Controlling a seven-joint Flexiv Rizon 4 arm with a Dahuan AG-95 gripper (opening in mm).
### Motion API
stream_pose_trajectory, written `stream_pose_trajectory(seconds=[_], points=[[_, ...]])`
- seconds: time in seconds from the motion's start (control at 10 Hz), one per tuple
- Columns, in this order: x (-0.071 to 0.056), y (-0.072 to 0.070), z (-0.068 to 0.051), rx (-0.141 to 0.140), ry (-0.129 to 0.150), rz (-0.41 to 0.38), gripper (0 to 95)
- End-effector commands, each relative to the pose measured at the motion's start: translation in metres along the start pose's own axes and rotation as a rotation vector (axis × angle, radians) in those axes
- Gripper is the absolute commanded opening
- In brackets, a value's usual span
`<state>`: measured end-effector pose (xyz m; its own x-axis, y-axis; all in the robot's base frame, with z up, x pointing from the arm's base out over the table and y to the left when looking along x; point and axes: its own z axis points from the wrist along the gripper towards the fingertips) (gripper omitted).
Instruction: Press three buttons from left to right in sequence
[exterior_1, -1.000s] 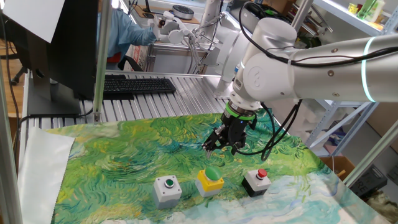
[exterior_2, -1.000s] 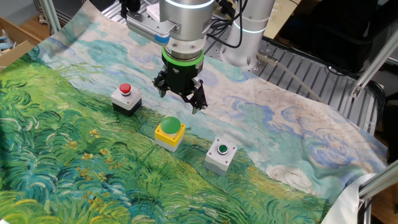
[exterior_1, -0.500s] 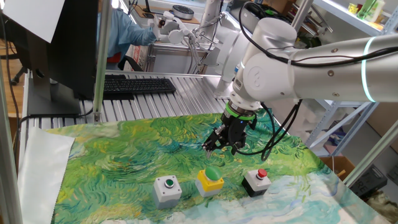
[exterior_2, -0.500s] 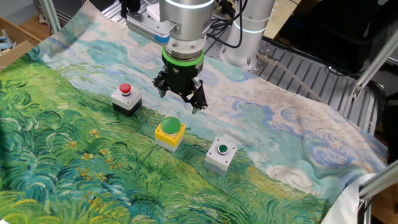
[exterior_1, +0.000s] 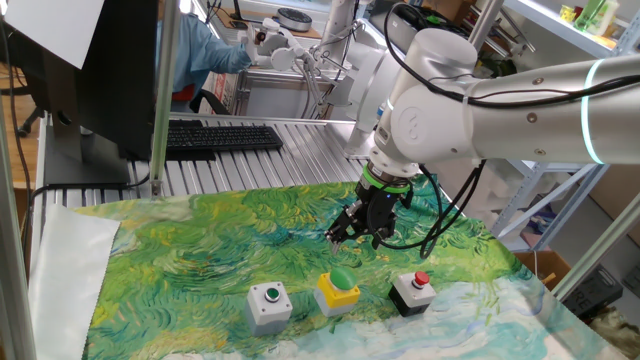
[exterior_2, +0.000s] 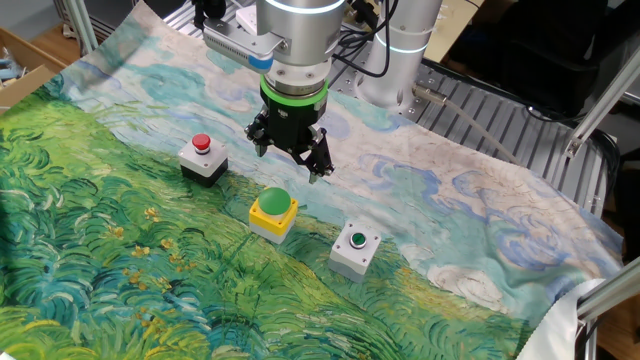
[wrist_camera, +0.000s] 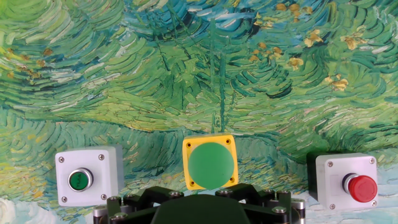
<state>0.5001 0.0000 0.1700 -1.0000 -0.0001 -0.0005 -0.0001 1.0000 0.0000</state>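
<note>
Three button boxes set in a row on the painted cloth (exterior_2: 120, 250) that covers the desk, each apart from its neighbour, spaced so one press need not disturb the next. In the hand view, from left: grey box (wrist_camera: 87, 175), yellow box (wrist_camera: 211, 162), black box (wrist_camera: 346, 179). In one fixed view, same order along the near edge of the cloth: grey box (exterior_1: 268, 305), yellow box (exterior_1: 337, 291), black box (exterior_1: 411, 292). In the other fixed view, order mirrored, since that camera looks from the opposite side: black box, yellow box (exterior_2: 273, 213), grey box.

Gripper (exterior_2: 290, 160) hanging above the cloth, pointing straight down, just behind the yellow box and clear of all three. Gripper (exterior_1: 362, 232) also seen apart from the row in the fixed view from the front. Fingers spread wide, with a plain gap between the tips, holding nothing. Centred over the row, most likely a waiting pose with all three buttons in sight of the hand camera. Nothing pressed yet, to judge from the layout; the grey box on the left comes first.

Grey box: square, smooth plastic lid with a screw at each corner, small flat green button inside a white ring. Yellow box: square, glossy, topped by a broad, low green dome that nearly fills the lid, an easy target. Black box: dark body under a pale lid, small raised red button. Cloth: thin printed fabric with swirling green, yellow and blue brushstrokes, lying mostly flat, slightly wrinkled. Beyond the cloth, ribbed metal desk (exterior_1: 260, 160) top with a black keyboard (exterior_1: 222, 137).
</note>
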Motion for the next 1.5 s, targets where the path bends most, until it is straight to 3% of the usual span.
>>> stream_pose_trajectory(seconds=[0.1, 0.2, 1.5], points=[[0.0001, 0.0, 0.0, 0.0, 0.0, 0.0, 95.0], [0.0001, 0.0, 0.0, 0.01, -0.001, 0.046, 0.0], [0.0001, 0.0, -0.0001, 0.009, 0.001, 0.058, 0.0]])
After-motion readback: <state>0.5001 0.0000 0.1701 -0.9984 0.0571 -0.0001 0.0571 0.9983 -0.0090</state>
